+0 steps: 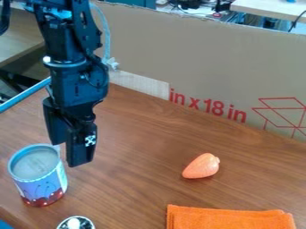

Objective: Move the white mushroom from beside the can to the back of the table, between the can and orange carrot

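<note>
1. Cardboard [209, 62] stands along the back, from eleven to three o'clock, perhaps to screen the wooden worktop [137, 156] from the room beyond.
2. Reaching down from eleven o'clock, the black arm [74, 67] points its pincer [67, 154] at the worktop around eight o'clock; its fingers are parted partway, with nothing seen held between them.
3. Just beside it, also at eight o'clock, the tin [43, 183] sits upright, probably so its flat base keeps it steady; whether they touch, I cannot tell.
4. At five o'clock, the orange carrot-like piece [201, 166] lies on its side, its rounded shape giving it no base to stand on.
5. In front of it, the folded orange cloth [230, 219] lies flat, likely for compactness; a shiny round object [76, 223] sits at seven.
</note>
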`<state>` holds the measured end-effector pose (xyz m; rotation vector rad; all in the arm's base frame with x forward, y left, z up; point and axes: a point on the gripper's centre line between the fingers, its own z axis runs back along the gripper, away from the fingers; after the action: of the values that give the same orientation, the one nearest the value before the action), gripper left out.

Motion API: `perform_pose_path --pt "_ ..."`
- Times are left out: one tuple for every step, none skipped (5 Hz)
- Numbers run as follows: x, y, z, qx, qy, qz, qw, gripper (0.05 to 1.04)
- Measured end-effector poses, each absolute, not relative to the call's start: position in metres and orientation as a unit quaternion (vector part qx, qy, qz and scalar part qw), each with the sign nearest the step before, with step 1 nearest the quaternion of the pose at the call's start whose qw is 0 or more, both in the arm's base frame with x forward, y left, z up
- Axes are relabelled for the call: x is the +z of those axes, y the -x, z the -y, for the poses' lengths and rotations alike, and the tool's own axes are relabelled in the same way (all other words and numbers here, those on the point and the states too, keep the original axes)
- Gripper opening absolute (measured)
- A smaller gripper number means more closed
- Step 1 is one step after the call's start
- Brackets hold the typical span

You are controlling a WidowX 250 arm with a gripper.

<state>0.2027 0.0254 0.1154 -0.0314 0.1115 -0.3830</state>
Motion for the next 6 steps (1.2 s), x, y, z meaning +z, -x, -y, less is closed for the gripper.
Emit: perform_pose_path --pt "0.111 -0.2 -0.025 -0.189 0.019 -0.065 0.98 1.001" --pt "0.108 -0.179 -0.01 -0.217 0.019 -0.067 0.974 1.001" --pt "0.112 -0.167 0.003 -0.239 0.022 -0.051 0.969 1.001" --pt "0.097 -0.163 0.008 -0.242 0.024 -0.076 0.967 1.001" --pt "0.075 -0.156 0.008 -0.236 0.006 -0.122 0.964 1.001" --pt "0.062 -0.153 0.006 -0.229 -0.013 -0.149 0.962 1.001"
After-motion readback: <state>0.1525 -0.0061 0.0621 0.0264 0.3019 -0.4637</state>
